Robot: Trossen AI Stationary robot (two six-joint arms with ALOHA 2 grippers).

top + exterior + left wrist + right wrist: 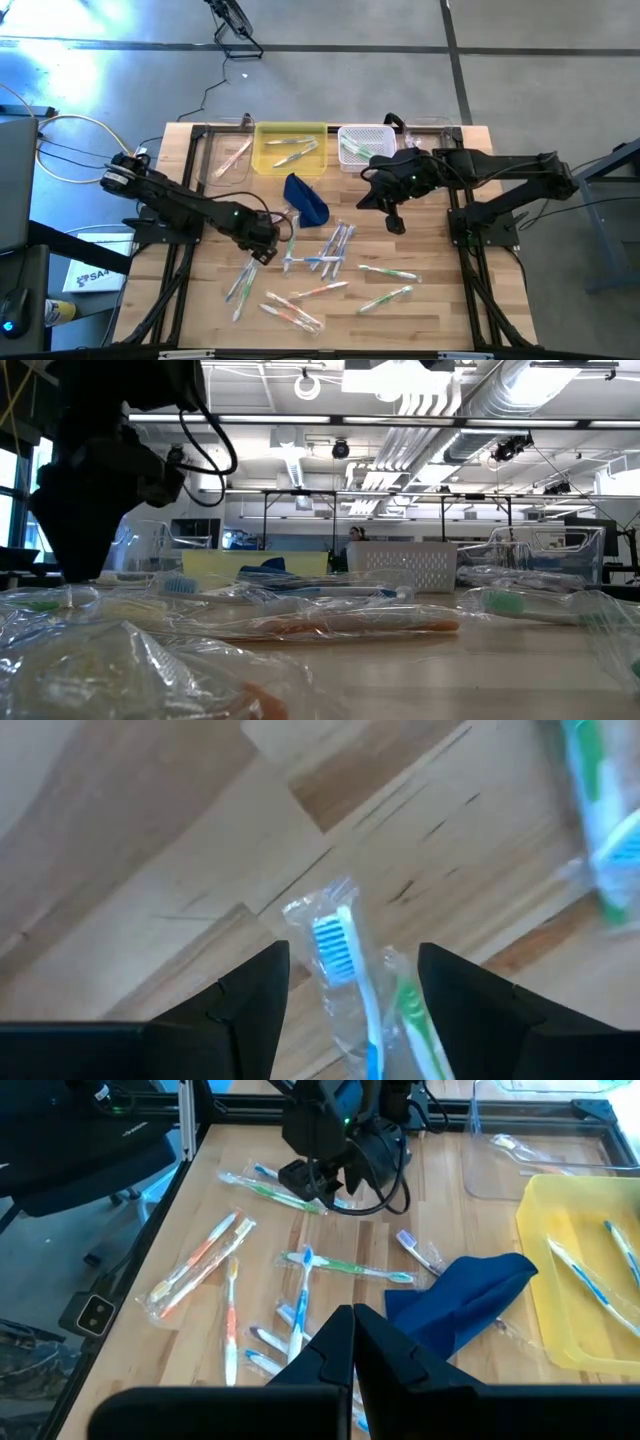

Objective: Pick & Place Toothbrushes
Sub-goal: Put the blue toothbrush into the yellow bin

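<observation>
- While the high view lays out the whole table (440,300), it shows the toothbrushes (330,250) scattered across the wood, with more of them in the yellow tray (290,130), the white basket (365,132) and a clear bin (225,150) along the far edge.
- Left gripper (268,248) is low over the near-left part of the scatter, but from above its fingers melt into the dark arm.
- Left wrist view settles it: the two fingers (250,995) stand partly open, straddling a wrapped blue-bristled toothbrush (340,960) and a green one (415,1020) beside it, neither touched.
- Right gripper (395,222) hangs over the table just right of the dark blue pouch (307,200); its own wrist view shows the fingers (325,1345) clenched together on nothing.
- That same wrist view looks across at the left arm's gripper (300,1180) over a green and blue toothbrush, and gives the pouch (465,1295) lying just beside the yellow tray (540,1270).
- Down at the low view, only crinkled wrappers fill the front: an orange-handled toothbrush (350,625), a green-headed one (510,602), the basket (410,565) behind.
- A dark arm mass (95,470) looms on that picture's left; its fingertips are in view just above the wrappers.
- Colours of the brushes in the basket are hard to make out from above.
</observation>
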